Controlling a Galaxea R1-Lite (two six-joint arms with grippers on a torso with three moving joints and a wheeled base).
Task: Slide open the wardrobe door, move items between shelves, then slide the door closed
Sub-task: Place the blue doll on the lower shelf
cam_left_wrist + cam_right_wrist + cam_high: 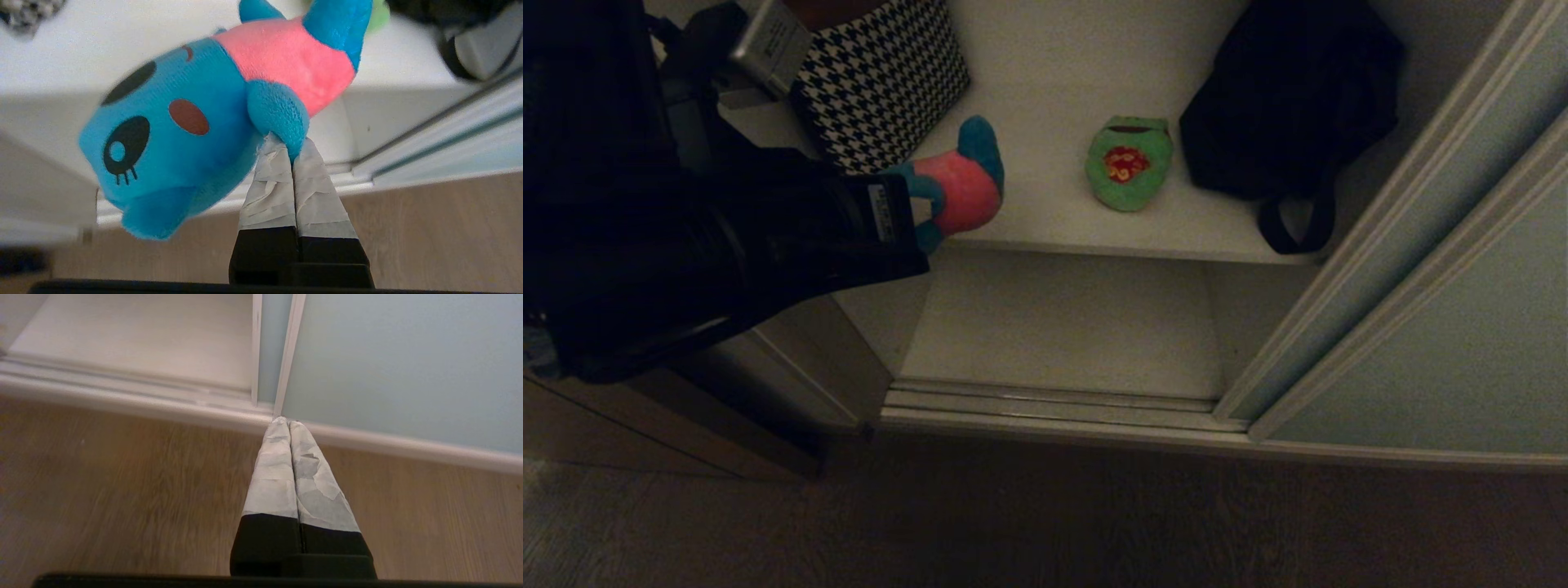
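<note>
I see one pale grey-green sliding wardrobe door [1445,327] pushed right, two white shelves [1045,82], both with open room. My left gripper [292,153] pinches the blue-and-pink plush toy [960,184] at the upper shelf's front edge, perhaps off it. One green toy [1129,163] lies mid-shelf. My right gripper [284,424] hangs closed, empty.

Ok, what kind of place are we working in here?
Most likely a home bedroom or hallway: a built-in wardrobe with a sliding wardrobe door on a floor rail, white shelves holding a black bag, and wood flooring.
</note>
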